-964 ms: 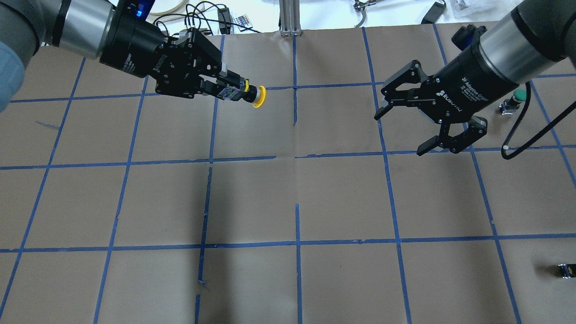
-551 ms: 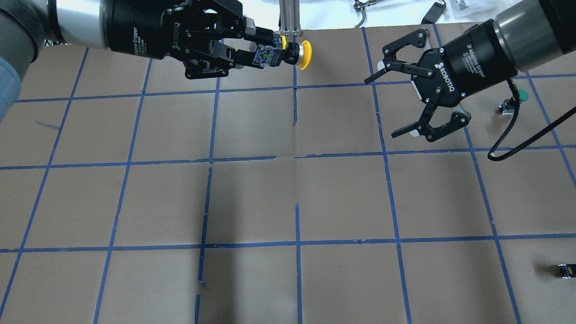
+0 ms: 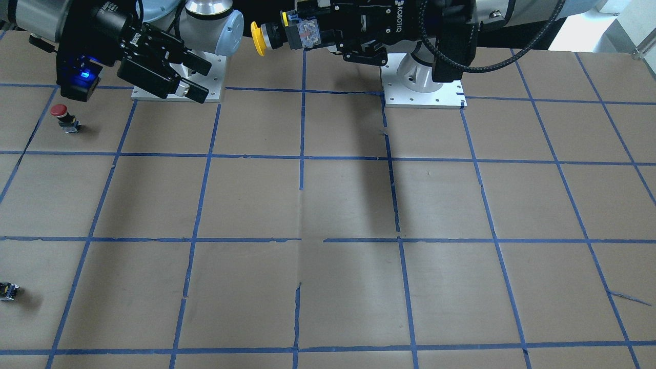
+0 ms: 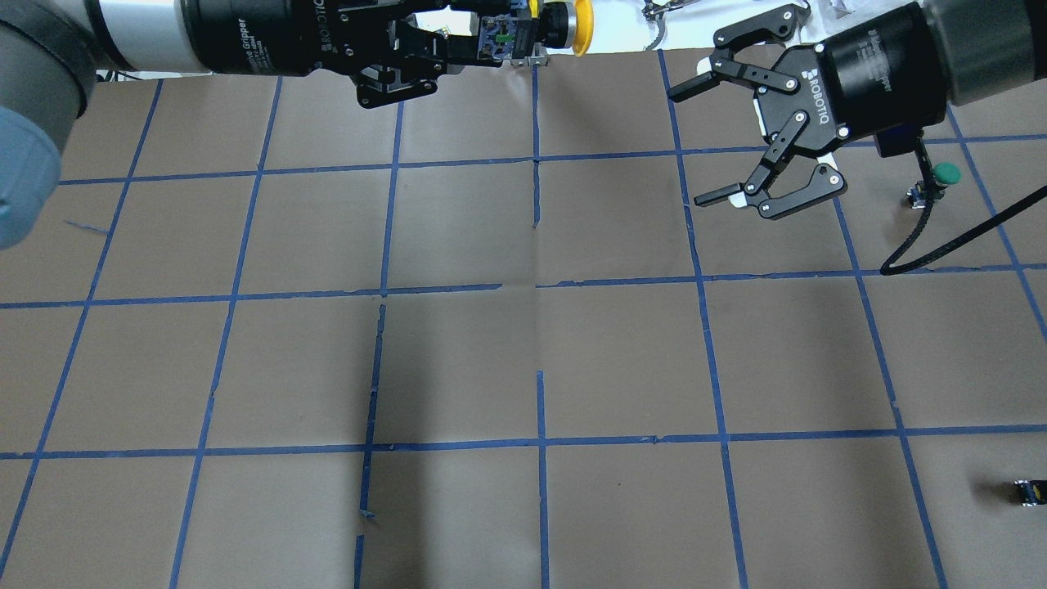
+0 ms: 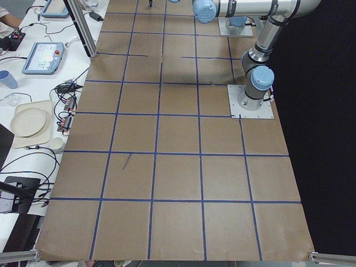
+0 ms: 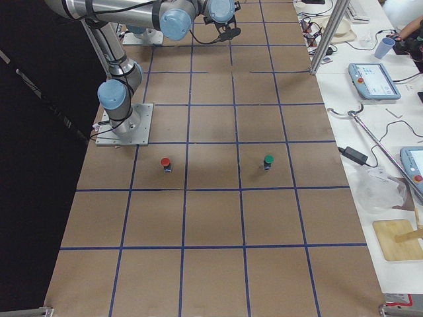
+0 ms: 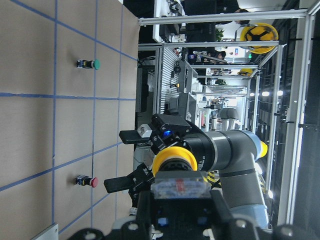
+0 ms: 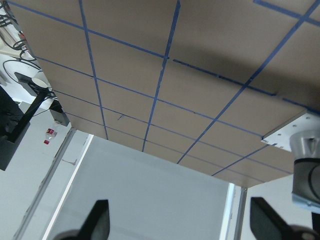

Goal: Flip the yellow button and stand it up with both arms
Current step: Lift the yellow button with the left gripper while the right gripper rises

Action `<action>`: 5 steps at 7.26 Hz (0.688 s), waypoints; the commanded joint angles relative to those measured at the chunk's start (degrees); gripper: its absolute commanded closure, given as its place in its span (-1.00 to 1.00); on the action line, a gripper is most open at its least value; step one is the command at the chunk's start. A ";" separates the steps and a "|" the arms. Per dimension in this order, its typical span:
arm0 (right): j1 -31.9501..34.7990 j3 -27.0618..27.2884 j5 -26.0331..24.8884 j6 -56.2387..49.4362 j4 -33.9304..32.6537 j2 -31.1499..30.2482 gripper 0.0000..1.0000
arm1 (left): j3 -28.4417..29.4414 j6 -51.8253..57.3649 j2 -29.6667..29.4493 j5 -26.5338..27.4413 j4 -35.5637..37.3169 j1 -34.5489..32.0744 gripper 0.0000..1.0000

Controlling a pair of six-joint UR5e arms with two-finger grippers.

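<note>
The yellow button (image 4: 581,16) hangs high over the table's far edge, lying sideways with its cap toward the right arm. My left gripper (image 4: 495,33) is shut on its black-and-grey body. In the front-facing view the cap (image 3: 258,37) points at my right gripper (image 3: 200,79). My right gripper (image 4: 695,145) is open and empty, a gap away from the cap and facing it. The left wrist view shows the cap (image 7: 173,160) in front of the open right gripper (image 7: 120,161). The right wrist view shows only its spread fingertips (image 8: 100,220).
A red button (image 3: 60,110) and a green button (image 4: 945,173) stand on the brown paper on the right arm's side. The red button's black-and-yellow body shows at the right edge of the top view. A black cable (image 4: 941,237) hangs from the right wrist. The arm base plate (image 3: 423,95) sits at the robot's edge.
My left gripper has carried the yellow button up and toward the far edge and the right. My right gripper has risen and turned toward it, still open.
</note>
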 commanded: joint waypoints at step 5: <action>1.45 -4.95 13.00 17.45 1.46 -0.72 -0.99 | -5.08 -3.38 -0.12 -6.15 9.20 -1.26 0.82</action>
